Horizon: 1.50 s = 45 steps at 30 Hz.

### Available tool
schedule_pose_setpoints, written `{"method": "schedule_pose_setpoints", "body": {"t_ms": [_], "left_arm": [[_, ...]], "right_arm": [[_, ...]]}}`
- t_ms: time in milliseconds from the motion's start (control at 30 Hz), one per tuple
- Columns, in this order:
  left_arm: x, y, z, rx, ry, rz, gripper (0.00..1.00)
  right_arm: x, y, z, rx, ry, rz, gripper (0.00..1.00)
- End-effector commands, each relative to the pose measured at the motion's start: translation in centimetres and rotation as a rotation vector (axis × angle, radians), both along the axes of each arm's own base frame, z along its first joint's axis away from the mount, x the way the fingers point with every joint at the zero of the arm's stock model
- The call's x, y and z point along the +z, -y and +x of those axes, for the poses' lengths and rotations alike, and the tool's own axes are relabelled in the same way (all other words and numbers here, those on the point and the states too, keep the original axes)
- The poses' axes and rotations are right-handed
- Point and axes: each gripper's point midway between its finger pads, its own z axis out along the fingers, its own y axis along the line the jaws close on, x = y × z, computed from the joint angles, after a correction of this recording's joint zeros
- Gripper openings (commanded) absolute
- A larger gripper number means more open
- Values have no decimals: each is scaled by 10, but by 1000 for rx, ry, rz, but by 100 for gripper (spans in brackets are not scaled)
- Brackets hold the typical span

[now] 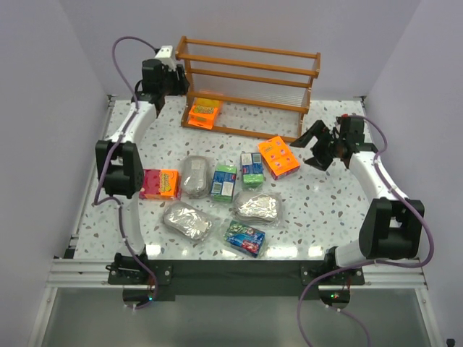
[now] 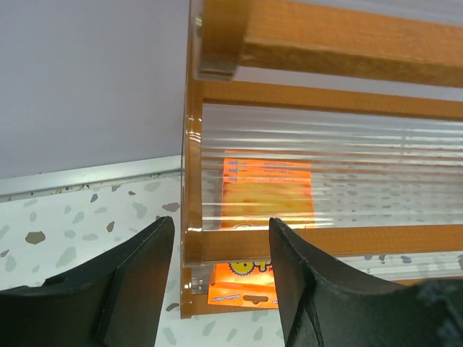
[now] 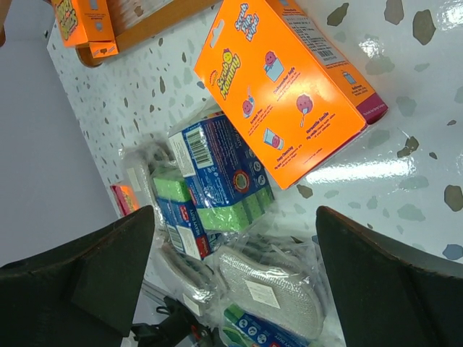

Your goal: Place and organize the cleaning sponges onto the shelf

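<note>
From above, the left gripper [image 1: 179, 76] sat at the left end of the shelf [image 1: 249, 69], too dark and small there to tell how its jaws stood. One orange pack [image 1: 204, 112] lay on the bottom tier just below and beyond it. The right gripper [image 1: 309, 150] hung over the table [image 1: 325, 210] with its jaws spread and nothing between them. A second orange pack [image 1: 278, 156] lay just ahead of its tips. Farther out from it lay three green-and-blue packs [image 1: 223, 182], three silvery packs [image 1: 257, 207] and, farthest, a pink-and-orange pack [image 1: 160, 183]. In the left wrist view the left gripper [image 2: 221, 228] was spread and empty. The corner post [image 2: 192, 181] of the shelf [image 2: 347, 43] stood between its fingers [image 2: 137, 282], nearer one than the other, and I could not tell whether they touched. The orange pack [image 2: 268, 188] lay beyond the post, blurred behind a ribbed clear tier, with only its lower edge plain beneath the rail. In the right wrist view the right gripper [image 3: 235, 217] was opened wide and held nothing. The second orange pack [image 3: 289, 87] lay flat ahead of the fingers [image 3: 383, 275]. A green-and-blue pack [image 3: 217, 181] lay in the gap between them, with a silvery pack [image 3: 271, 289] closer in. Another pack at the near edge was cut off. The orange pack [image 3: 83, 22] on the shelf showed only in part, at the far corner. The pink-and-orange pack [image 3: 124, 196] peeped out beside one finger.
</note>
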Motion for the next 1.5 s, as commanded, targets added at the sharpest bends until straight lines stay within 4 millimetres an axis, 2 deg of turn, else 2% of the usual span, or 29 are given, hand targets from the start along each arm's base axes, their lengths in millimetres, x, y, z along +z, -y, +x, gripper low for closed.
{"method": "schedule_pose_setpoints", "body": {"t_ms": [0, 33, 200, 400, 500, 533, 600, 633, 667, 700, 733, 767, 833, 900, 933, 967, 1067, 1133, 1167, 1200, 1233, 1267, 1367, 1433, 1467], "left_arm": [[1, 5, 11, -3, 51, 105, 60], [-4, 10, 11, 4, 41, 120, 60], [-30, -3, 13, 152, -14, 189, 58], [-41, -6, 17, 182, -24, 186, 53], [-48, -4, 17, 174, -36, 178, 36], [-51, -2, 16, 168, -45, 175, 24], [-46, -2, 14, 167, -39, 166, 15], [-53, -2, 9, 163, -53, 169, 8], [-34, -2, 7, 165, -9, 157, 4], [-32, -1, 3, 162, -1, 155, 0], [-40, -2, -4, 160, -16, 158, 0], [-21, 0, -5, 155, 32, 143, 0], [-25, -1, -14, 151, 17, 140, 0], [-19, 2, -21, 142, 18, 124, 0], [-26, 3, -27, 138, -1, 122, 0], [-17, 5, -32, 131, 11, 107, 0], [-11, 13, -49, 117, 10, 77, 0], [-14, 19, -61, 109, -9, 58, 0], [-4, 22, -68, 100, 1, 39, 0], [-3, 27, -73, 95, -6, 13, 0], [-9, 28, -80, 95, -26, 6, 0], [0, 30, -85, 91, -15, -18, 0], [-2, 28, -94, 104, -22, -28, 0], [-5, 23, -95, 125, -44, -23, 6], [-3, 22, -96, 132, -47, -33, 10]], "right_arm": [[21, -3, 11, 15, 65, 28, 97], [22, -3, 11, 13, 66, 28, 97], [21, -2, 9, 14, 62, 26, 97], [22, -2, 7, 15, 60, 26, 96], [23, -1, 7, 15, 63, 24, 97], [23, -1, 6, 15, 63, 20, 96], [23, 0, 6, 14, 63, 19, 96], [24, 0, 5, 16, 65, 19, 96], [24, 0, 6, 14, 65, 19, 96], [23, 0, 6, 13, 63, 18, 96], [23, 0, 6, 14, 65, 19, 96], [23, 0, 5, 14, 63, 22, 96], [22, 0, 7, 12, 63, 26, 96], [21, -1, 7, 12, 64, 28, 96], [21, 0, 7, 9, 64, 27, 96], [21, 1, 8, 7, 64, 25, 96], [20, 2, 8, 6, 66, 13, 96], [17, 6, 7, 4, 55, -14, 96], [17, 7, 7, 4, 54, -26, 96], [12, 11, 6, 2, 37, -52, 96], [10, 13, 5, -3, 30, -68, 96], [11, 16, 6, -5, 30, -83, 96], [7, 26, 6, -7, 14, -155, 95], [0, 35, 6, -2, -4, -224, 95], [4, 39, 10, -1, 3, -250, 95]]}}
